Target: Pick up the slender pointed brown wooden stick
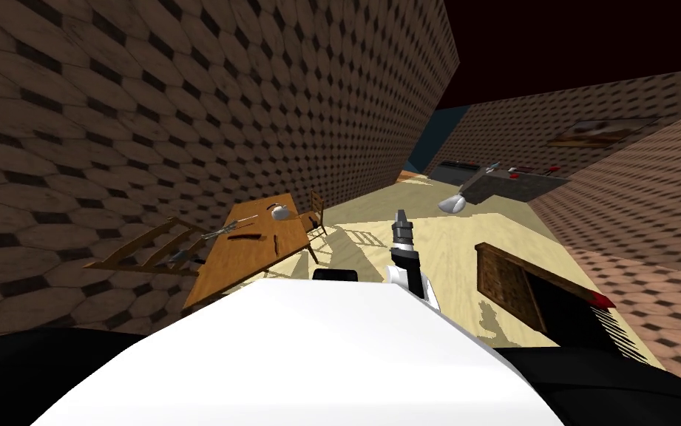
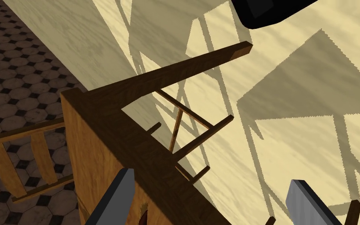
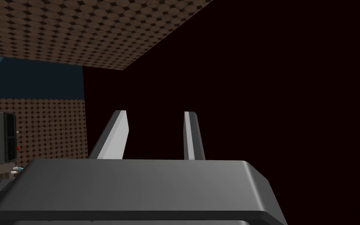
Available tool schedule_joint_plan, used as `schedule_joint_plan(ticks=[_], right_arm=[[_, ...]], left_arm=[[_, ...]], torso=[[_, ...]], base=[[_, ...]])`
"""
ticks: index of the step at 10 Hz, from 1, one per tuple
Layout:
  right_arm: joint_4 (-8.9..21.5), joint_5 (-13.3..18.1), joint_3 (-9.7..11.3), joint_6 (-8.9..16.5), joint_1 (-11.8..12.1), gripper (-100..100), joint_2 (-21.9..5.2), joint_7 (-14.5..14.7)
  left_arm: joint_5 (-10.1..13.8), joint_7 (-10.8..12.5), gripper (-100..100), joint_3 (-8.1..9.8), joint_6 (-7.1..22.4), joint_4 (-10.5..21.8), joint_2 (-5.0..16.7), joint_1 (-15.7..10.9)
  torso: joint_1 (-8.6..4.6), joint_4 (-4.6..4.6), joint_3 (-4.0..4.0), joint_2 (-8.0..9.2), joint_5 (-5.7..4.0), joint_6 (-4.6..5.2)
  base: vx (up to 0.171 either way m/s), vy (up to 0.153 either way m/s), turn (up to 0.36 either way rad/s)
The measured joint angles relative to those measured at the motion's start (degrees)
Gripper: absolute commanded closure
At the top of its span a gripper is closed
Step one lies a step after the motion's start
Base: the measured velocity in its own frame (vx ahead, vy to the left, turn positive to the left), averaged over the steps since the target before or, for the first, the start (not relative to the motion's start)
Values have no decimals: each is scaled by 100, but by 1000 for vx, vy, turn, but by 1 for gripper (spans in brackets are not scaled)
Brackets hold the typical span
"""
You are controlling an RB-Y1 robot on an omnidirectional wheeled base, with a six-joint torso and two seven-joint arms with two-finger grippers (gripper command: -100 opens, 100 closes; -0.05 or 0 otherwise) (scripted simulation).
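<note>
A tiled brown wall (image 1: pixel 146 111) runs along the left, and a pale wood-grain floor (image 1: pixel 464 244) stretches ahead. A wooden table (image 1: pixel 246 265) stands against that wall. One wooden chair (image 1: pixel 146 255) is between the table and the wall, and a second chair (image 1: pixel 317 212) stands at the table's far end. On the floor to the right sits a low box (image 1: pixel 512 285) with a wood-patterned face and a dark inside; I cannot tell what it holds. Far ahead is a dark grey counter (image 1: pixel 512 183), with a white rounded thing (image 1: pixel 451 203) near it.

The left gripper (image 2: pixel 212 177) hangs over the table's dark-edged corner, its two fingers wide apart with nothing between them. One finger (image 2: pixel 114 199) is over the tabletop and the other is past the edge, over the floor. The right gripper (image 1: pixel 403 217) is raised ahead of the chest, over open floor and well apart from the table. Its fingers also stand apart with nothing held.

On the table's far end is a small white pot (image 1: pixel 281 211); its contents cannot be seen. Grey utensils (image 1: pixel 222 231) lie near the wall-side edge, and a dark bar (image 1: pixel 245 237) lies mid-table. The stick (image 1: pixel 275 242) appears to be the thin brown sliver lying flat just inside the table's floor-side edge, touching none of the other things.
</note>
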Motion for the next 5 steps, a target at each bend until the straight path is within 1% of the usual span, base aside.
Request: schedule_joint_plan(ticks=[1,2,3,4,5], right_arm=[[0,0,-1,0,1,0,0,0],[0,0,-1,0,1,0,0,0],[0,0,0,0,0,0,0,0],[0,0,0,0,1,0,0,0],[0,0,-1,0,2,0,0,0]], left_arm=[[-40,22,-100,-6,-12,115,36,-17],[-51,7,-100,-5,-60,263,38,-50],[-112,-36,-100,-5,-151,538,67,-77],[-226,7,-100,-58,-188,800,173,-112],[-372,106,-100,-153,-147,1058,273,-179]], torso=[[2,-2,-3,-5,0,-4],[7,0,2,6,1,-7],[6,-1,-2,-4,1,0],[6,-6,-16,-28,0,2],[2,-9,-24,-42,0,-1]], base=[[46,-2,19],[86,-15,-214],[164,-23,-372],[190,-28,-285],[180,-34,-302]])
